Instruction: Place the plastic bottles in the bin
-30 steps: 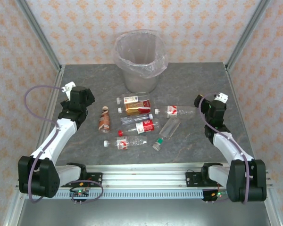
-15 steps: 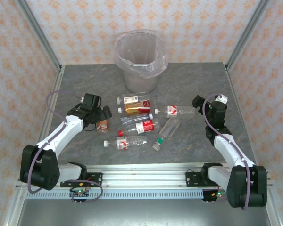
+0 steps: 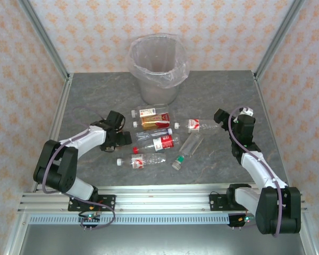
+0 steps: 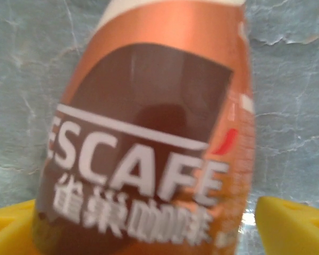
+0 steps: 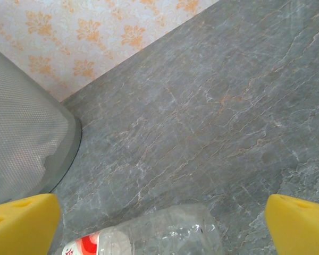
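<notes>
Bottles (image 3: 162, 142) lie on their sides in a loose cluster mid-table, none in the bin (image 3: 155, 66). The bin stands upright at far centre with a clear bag over its rim.

A brown-label coffee bottle (image 4: 149, 143) lies on the grey table (image 3: 95, 95) at the left edge of the cluster. The left gripper (image 3: 118, 137) is down over it, with yellow fingers (image 4: 287, 223) spread one on each side. There is a small gap on the right side and no visible squeeze.

At the right end of the cluster is a clear bottle (image 3: 196, 125) with a red-white label. The right gripper (image 3: 218, 118) is just right of it, fingers (image 5: 21, 223) wide apart, with the bottle's clear end between them in the wrist view. The coffee bottle and this clear bottle are nearest the arms.
</notes>
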`<action>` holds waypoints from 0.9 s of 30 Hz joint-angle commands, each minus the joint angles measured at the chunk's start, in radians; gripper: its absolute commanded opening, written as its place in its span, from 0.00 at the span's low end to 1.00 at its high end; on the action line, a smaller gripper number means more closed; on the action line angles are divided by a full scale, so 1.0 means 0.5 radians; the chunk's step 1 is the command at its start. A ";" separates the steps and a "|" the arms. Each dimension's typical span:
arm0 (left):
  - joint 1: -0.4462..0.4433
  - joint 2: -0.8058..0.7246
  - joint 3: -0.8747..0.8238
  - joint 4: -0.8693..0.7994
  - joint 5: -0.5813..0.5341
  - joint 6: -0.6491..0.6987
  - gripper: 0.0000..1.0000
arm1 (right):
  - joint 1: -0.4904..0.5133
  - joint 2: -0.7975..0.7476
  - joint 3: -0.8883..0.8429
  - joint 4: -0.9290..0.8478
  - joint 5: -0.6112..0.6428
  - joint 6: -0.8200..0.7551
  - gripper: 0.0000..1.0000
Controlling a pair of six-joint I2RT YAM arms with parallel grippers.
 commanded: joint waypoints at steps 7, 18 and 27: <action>-0.022 0.034 0.050 0.111 -0.079 0.035 0.66 | 0.099 0.120 0.151 -0.037 -0.192 -0.032 0.99; -0.022 -0.147 0.128 0.120 -0.127 0.084 0.58 | 0.177 0.268 0.284 0.066 -0.177 0.006 0.99; -0.022 -0.220 0.541 0.087 -0.310 0.040 0.58 | 0.192 0.273 0.307 0.112 -0.177 0.068 0.99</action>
